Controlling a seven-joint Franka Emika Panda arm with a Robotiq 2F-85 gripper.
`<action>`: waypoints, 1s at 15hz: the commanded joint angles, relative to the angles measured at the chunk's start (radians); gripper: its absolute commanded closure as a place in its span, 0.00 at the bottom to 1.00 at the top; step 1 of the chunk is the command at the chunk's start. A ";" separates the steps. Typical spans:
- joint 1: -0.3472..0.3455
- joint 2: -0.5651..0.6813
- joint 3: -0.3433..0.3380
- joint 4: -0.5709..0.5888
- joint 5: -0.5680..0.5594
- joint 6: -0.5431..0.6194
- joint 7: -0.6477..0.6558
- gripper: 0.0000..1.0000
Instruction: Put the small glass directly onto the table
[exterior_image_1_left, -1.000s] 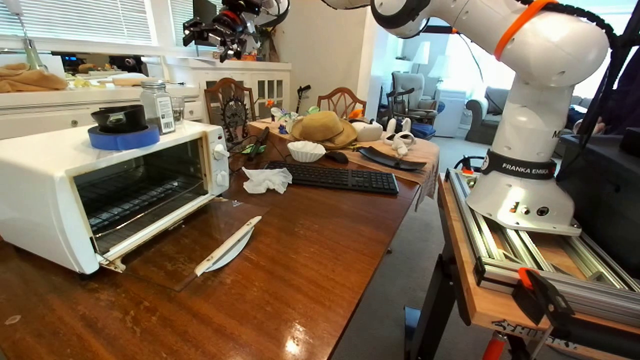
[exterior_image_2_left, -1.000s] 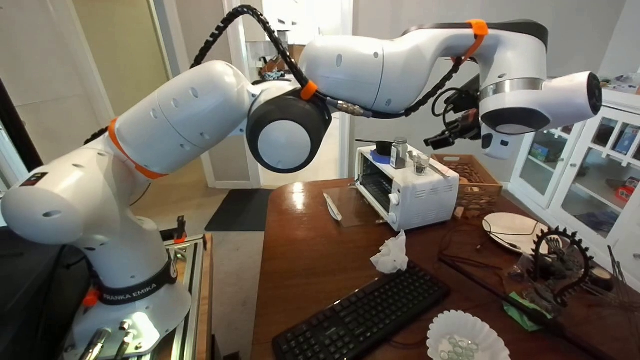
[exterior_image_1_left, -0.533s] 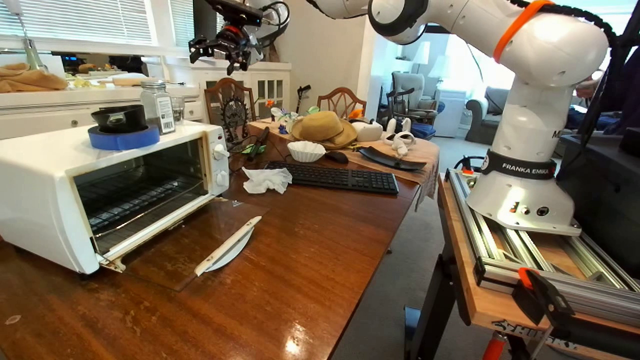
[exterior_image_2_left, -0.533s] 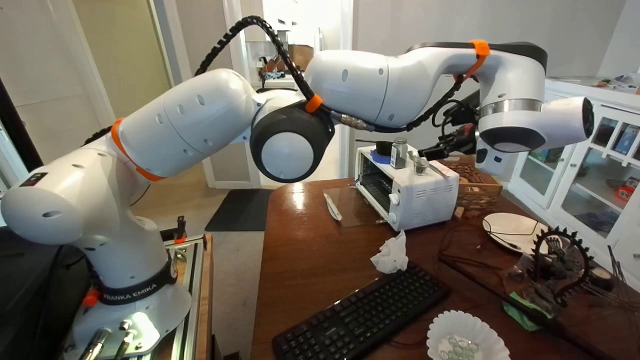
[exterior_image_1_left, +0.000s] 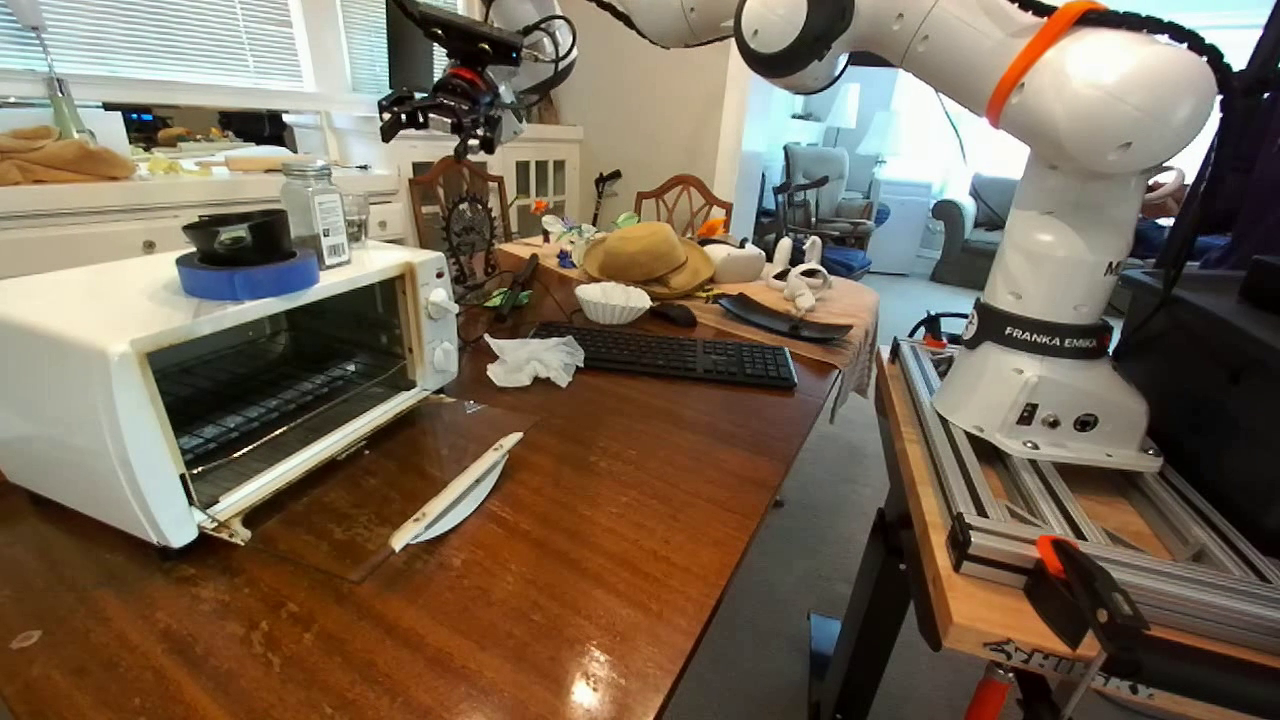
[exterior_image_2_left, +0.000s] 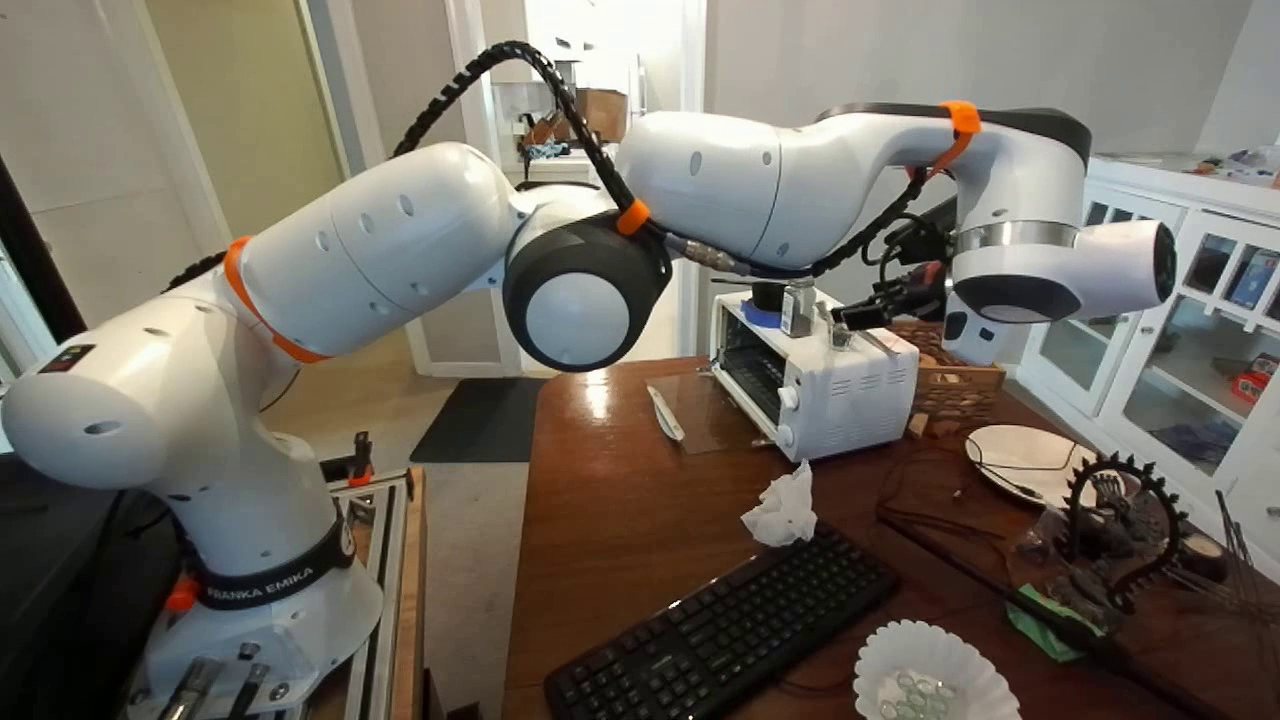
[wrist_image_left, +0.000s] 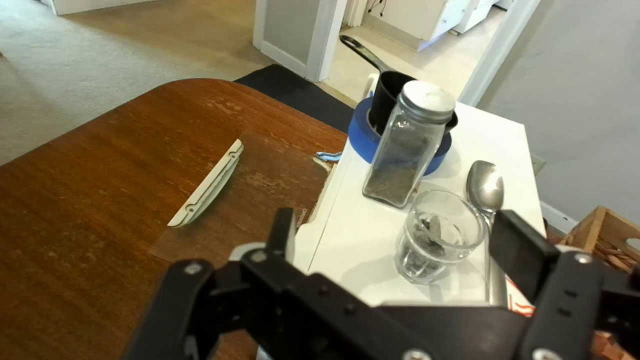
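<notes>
The small glass (wrist_image_left: 440, 237), a short clear tumbler with some greyish pieces visible in it, stands upright on top of the white toaster oven (wrist_image_left: 345, 260). In both exterior views the glass (exterior_image_1_left: 357, 217) shows next to a taller lidded jar. My gripper (wrist_image_left: 402, 237) is wide open, and in the wrist view the glass appears between its fingers (wrist_image_left: 522, 250), apart from both. From an exterior view the gripper (exterior_image_1_left: 430, 130) hangs above the level of the oven top, beyond the oven. The reddish-brown table (exterior_image_2_left: 620, 480) lies below, carrying the oven.
Close to the glass are the glass jar (wrist_image_left: 407, 150), a metal spoon (wrist_image_left: 485, 185), a black pot (wrist_image_left: 392, 87) and a blue tape roll (wrist_image_left: 362, 130). The oven door (exterior_image_1_left: 400, 490) is folded down over the table. A crumpled tissue (exterior_image_2_left: 785, 508) and a keyboard (exterior_image_2_left: 720, 630) also lie there.
The arm has come down, bringing my gripper lower toward the oven top and the glass; the movement is smaller in the last half second. The gripper stays open, and the glass has not moved.
</notes>
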 joint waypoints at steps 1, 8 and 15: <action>0.001 0.035 0.022 -0.022 0.049 0.058 0.028 0.00; 0.027 0.076 0.069 -0.043 0.100 0.165 0.018 0.00; 0.044 0.078 0.085 -0.054 0.097 0.239 0.023 0.00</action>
